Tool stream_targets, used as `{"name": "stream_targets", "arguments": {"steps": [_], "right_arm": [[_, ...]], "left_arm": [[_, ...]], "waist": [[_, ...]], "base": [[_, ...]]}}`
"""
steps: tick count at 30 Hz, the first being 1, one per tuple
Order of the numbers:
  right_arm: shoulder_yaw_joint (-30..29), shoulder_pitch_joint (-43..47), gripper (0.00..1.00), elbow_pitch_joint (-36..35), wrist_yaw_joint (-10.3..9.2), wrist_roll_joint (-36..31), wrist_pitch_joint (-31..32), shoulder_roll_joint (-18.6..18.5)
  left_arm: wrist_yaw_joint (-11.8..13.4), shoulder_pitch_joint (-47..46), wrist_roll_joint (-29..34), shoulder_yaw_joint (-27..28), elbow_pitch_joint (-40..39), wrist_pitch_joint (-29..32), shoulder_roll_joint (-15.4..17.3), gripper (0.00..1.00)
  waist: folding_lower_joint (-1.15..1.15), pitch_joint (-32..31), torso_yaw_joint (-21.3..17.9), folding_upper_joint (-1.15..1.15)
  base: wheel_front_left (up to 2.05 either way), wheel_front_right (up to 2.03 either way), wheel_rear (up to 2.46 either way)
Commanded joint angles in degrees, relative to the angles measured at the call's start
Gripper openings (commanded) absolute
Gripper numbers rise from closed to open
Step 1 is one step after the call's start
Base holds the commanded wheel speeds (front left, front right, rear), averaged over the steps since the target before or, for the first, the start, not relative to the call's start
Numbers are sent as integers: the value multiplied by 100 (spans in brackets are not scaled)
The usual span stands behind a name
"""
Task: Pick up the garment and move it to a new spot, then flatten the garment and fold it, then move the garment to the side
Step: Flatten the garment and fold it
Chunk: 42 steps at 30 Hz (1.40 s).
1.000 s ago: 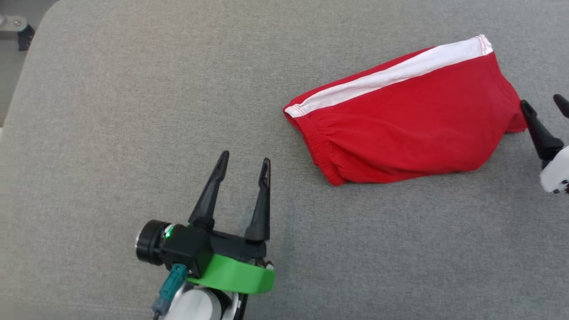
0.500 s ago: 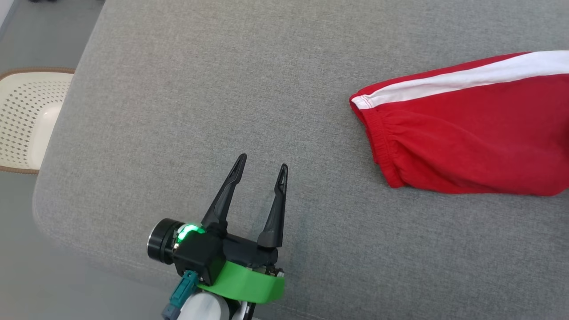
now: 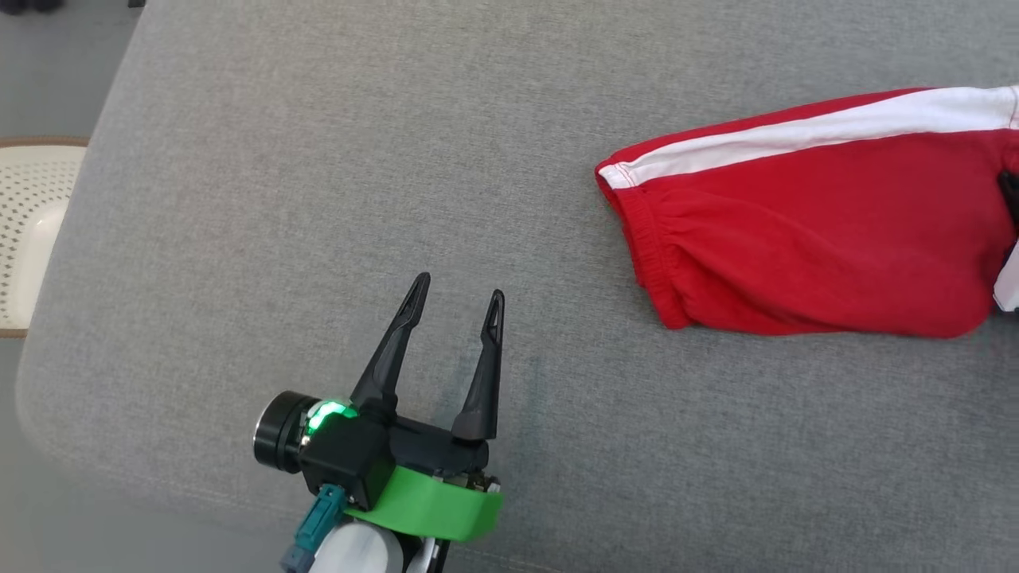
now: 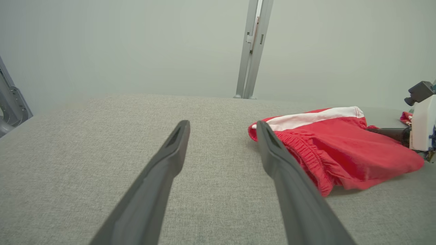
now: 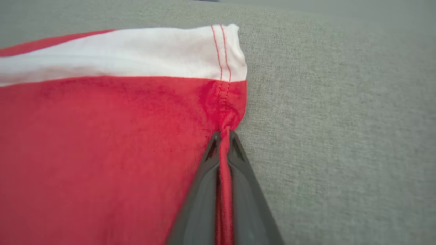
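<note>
Red garment [image 3: 804,239] with a white stripe lay toward the grey padded surface's [image 3: 318,199] right side, its hem newly pinched in the right jaws, open a second earlier, so lifting could begin; left jaws gaped empty.

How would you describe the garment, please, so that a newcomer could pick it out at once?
On the broad grey fabric surface, look to the robot's right side, away from the open left gripper. The garment lies there, its corner pinched by the right gripper, jaws shut. It is bright red with one white stripe and a gathered waistband, against plain grey.
</note>
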Motion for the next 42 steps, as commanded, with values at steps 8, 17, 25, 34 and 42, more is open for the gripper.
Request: {"name": "stream_targets", "arguments": {"steps": [8, 17, 25, 34, 42], "right_arm": [[128, 339, 0, 45, -15, -67, -417, -415], [269, -26, 0, -461, -14, -424, -606, -428], [232, -61, 0, -1366, -13, -939, -543, 134], [20, 578, 0, -2479, -13, -1567, 60, 1073], [176, 1114, 100, -2902, -13, -1816, 728, 1735]], "left_arm": [[-142, -4, 192, 198, 101, 1, 3, 100], [-202, 135, 242, 270, 193, 1, 5, 100], [-219, 259, 254, 297, 287, 0, 5, 100], [-193, 382, 160, 235, 311, 0, 4, 100], [-151, 348, 88, 182, 276, 0, 3, 100]], "waist": [[0, -335, -877, 0], [0, -603, -1178, 0], [0, -929, -1060, 0], [0, -1129, -697, 0], [0, -1091, -437, 0]], "base": [[0, 0, 0], [0, 0, 0], [0, 0, 0], [0, 0, 0], [0, 0, 0]]}}
